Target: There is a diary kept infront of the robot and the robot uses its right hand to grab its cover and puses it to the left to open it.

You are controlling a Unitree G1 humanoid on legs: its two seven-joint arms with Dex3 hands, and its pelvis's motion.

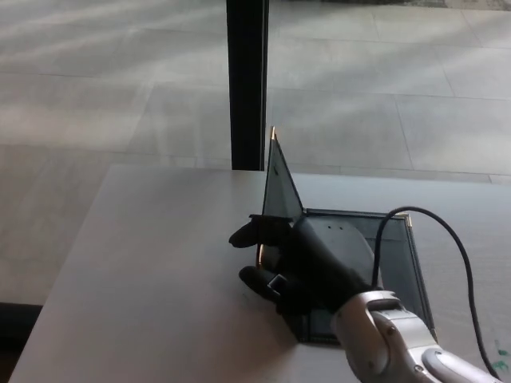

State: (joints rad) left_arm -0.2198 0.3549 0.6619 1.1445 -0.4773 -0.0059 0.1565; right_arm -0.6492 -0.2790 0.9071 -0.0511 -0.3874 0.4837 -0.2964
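A dark diary (393, 263) with brass corners lies on the grey table (160, 263) right of centre. Its cover (279, 187) stands raised and leans past upright toward the left, its top corner pointing up. My right hand (291, 259) reaches in from the lower right and presses against the cover's lower part. The thumb and fingers (247, 234) stick out to the left of the cover's edge, spread apart. Whether they clasp the edge I cannot tell. The diary's inner page shows dark and shiny to the right of the hand. My left hand is out of sight.
A black pillar (246, 80) stands just behind the table's far edge. A black cable (447, 231) loops from my right forearm over the diary's right side. Tiled floor lies beyond and to the left of the table.
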